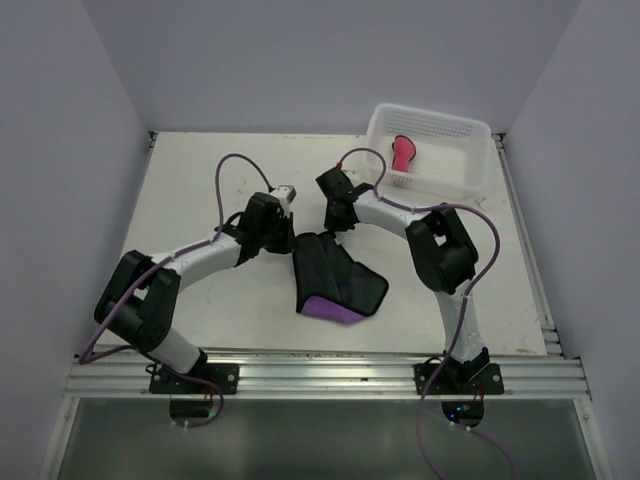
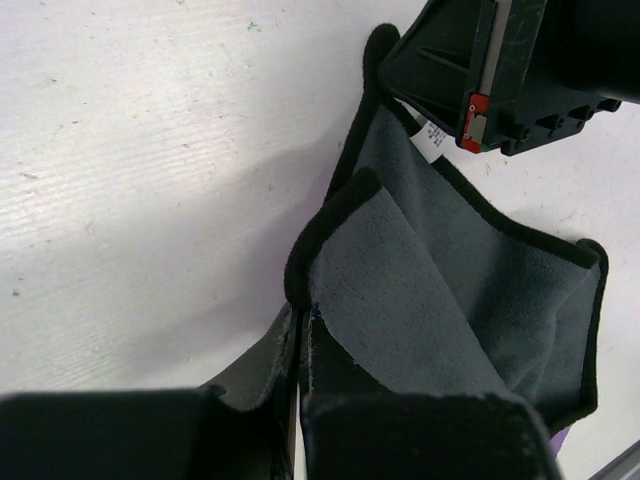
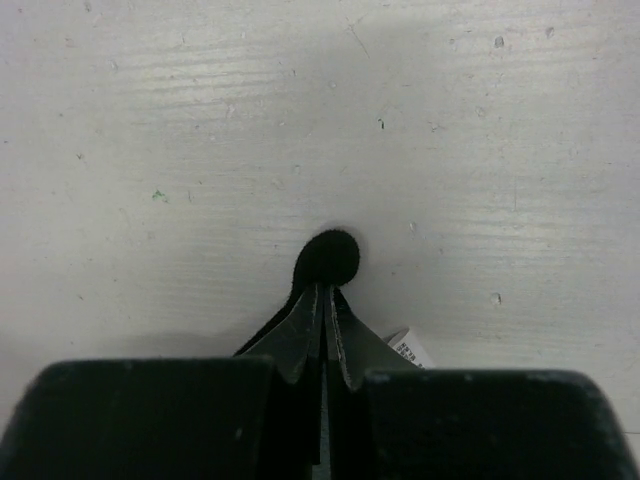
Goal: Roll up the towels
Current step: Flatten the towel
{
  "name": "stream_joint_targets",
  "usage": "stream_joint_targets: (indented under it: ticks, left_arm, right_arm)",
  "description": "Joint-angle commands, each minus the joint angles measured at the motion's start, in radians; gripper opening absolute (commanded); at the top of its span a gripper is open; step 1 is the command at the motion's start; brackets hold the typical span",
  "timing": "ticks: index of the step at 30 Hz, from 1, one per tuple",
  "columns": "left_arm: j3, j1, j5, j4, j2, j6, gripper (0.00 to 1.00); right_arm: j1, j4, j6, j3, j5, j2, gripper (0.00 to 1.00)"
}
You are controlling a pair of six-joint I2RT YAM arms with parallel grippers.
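White tabletop (image 1: pixel 200 290), grey walls. Two towels: one black-and-purple towel (image 1: pixel 335 280) mid-tabletop, half folded; one pink-red towel (image 1: pixel 402 152) in the one white basket (image 1: pixel 470 170), far right corner. Left gripper (image 2: pixel 300 345) clamped on the black towel's far-left corner, right gripper (image 3: pixel 323 320) pinched on its far corner.
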Motion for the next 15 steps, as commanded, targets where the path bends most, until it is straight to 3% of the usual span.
stream_joint_targets:
  ticks: [1,15]
  left_arm:
    - [-0.024,-0.006,-0.061,0.007,-0.071,0.003,0.00]
    - [-0.078,-0.006,-0.241,-0.078,-0.082,-0.040,0.00]
  right_arm:
    - [-0.024,-0.076,-0.023,-0.072,0.066,-0.008,0.00]
    - [-0.150,-0.040,-0.079,-0.248,0.066,-0.224,0.00]
